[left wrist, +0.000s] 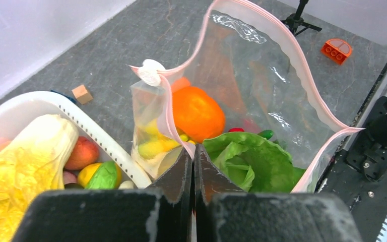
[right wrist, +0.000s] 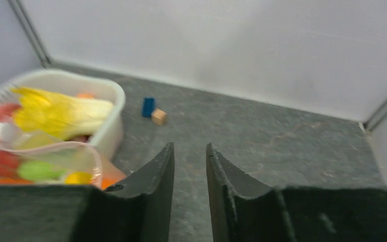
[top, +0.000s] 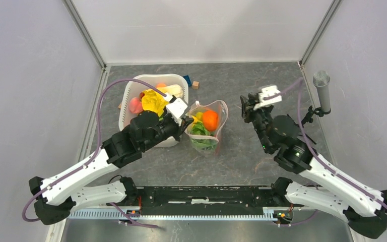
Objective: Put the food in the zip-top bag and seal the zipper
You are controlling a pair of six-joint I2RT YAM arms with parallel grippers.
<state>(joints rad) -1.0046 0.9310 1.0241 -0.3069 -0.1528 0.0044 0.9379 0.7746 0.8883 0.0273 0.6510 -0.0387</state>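
The clear zip-top bag (top: 209,126) stands open mid-table, beside the white tub. Its pink zipper (left wrist: 302,80) rims the mouth, with a white slider (left wrist: 150,72) at one end. Inside lie an orange fruit (left wrist: 196,113), green lettuce (left wrist: 252,161) and yellow pieces (left wrist: 153,146). My left gripper (left wrist: 192,151) is shut on the bag's near rim, pinching the zipper strip; it also shows in the top view (top: 185,120). My right gripper (right wrist: 190,151) is open and empty, held above the table right of the bag (right wrist: 40,166), also seen in the top view (top: 246,107).
The white tub (top: 131,96) left of the bag holds a yellow-white napa cabbage (left wrist: 25,161), red, green and yellow fruits. A blue block (right wrist: 148,107) and a wooden block (right wrist: 158,116) lie to the right of its back right corner. An orange toy piece (left wrist: 336,50) lies apart. A microphone (top: 322,91) stands at the right.
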